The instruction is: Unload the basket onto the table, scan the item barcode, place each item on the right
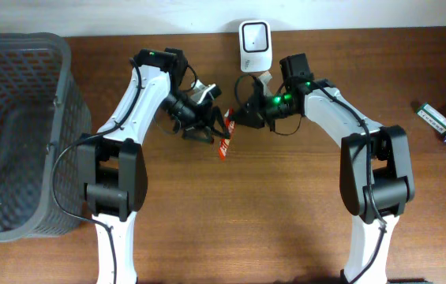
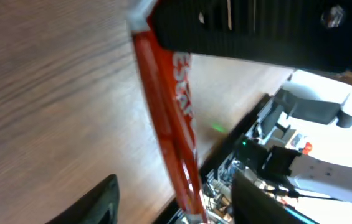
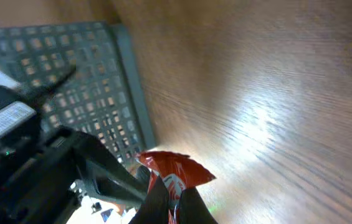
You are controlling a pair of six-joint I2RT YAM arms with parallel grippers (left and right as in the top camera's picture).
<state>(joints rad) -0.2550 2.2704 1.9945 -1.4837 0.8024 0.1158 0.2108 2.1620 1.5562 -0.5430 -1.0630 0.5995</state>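
probably light, limp and slippery, the red crinkly foil snack wrapper (image 3: 174,175) hangs near the middle of the desk (image 1: 286,229), pinched by the tightly closed right hand (image 3: 171,206); the left hand (image 1: 207,126) stands half open beside it. best held by a sealed end.

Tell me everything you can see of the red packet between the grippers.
The red packet is a slim, glossy, plastic-looking wrapper with white lettering and a crimped end. It is tilted, just in front of the white scanner. The right gripper is shut on one end; the other end lies against the left gripper, grip unclear.
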